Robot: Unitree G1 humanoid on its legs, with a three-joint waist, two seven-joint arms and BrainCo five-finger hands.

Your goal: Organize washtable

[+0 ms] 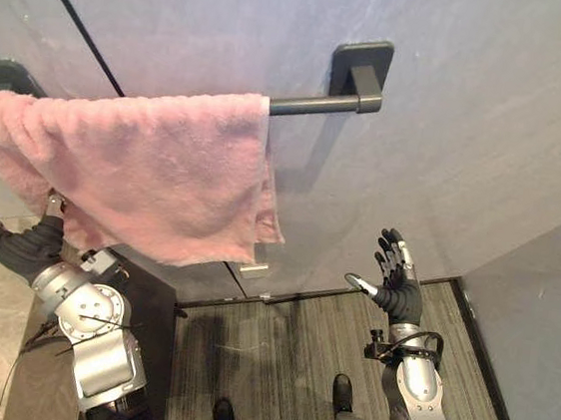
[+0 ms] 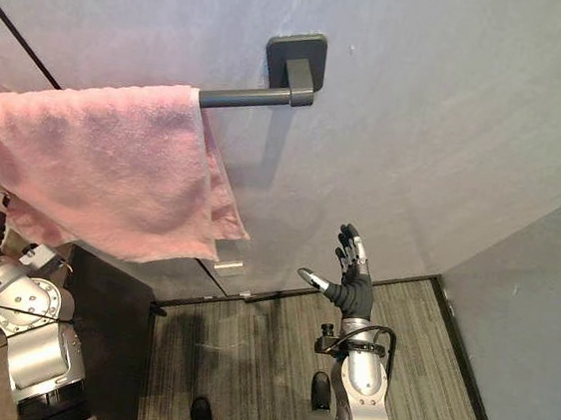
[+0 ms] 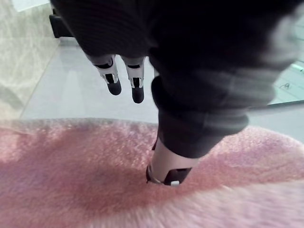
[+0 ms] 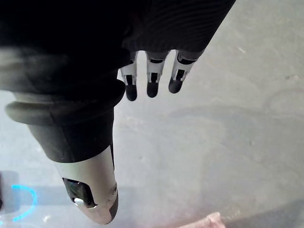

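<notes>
Left eye view has the towel (image 1: 134, 170) at 9 to 10 o'clock, draped over the rail (image 1: 312, 103), which runs to its bracket (image 1: 361, 68) at about 1 o'clock on the wall (image 1: 469, 140). The cloth hangs unevenly, its hem slanting and a doubled fold dropping at the rail-side edge. In its wrist view the left hand (image 3: 199, 95) has its thumb (image 3: 168, 164) pressed on the pile and its fingers (image 3: 113, 78) straight and clear of the cloth, so nothing is gripped. The right hand (image 2: 352, 278) is raised at 4 o'clock, well apart from the towel, fingers (image 4: 152, 78) straight and spread, empty. The step looks like tidying the hung towel. Next probably calls for evening the hem without dragging it off the rail.
</notes>
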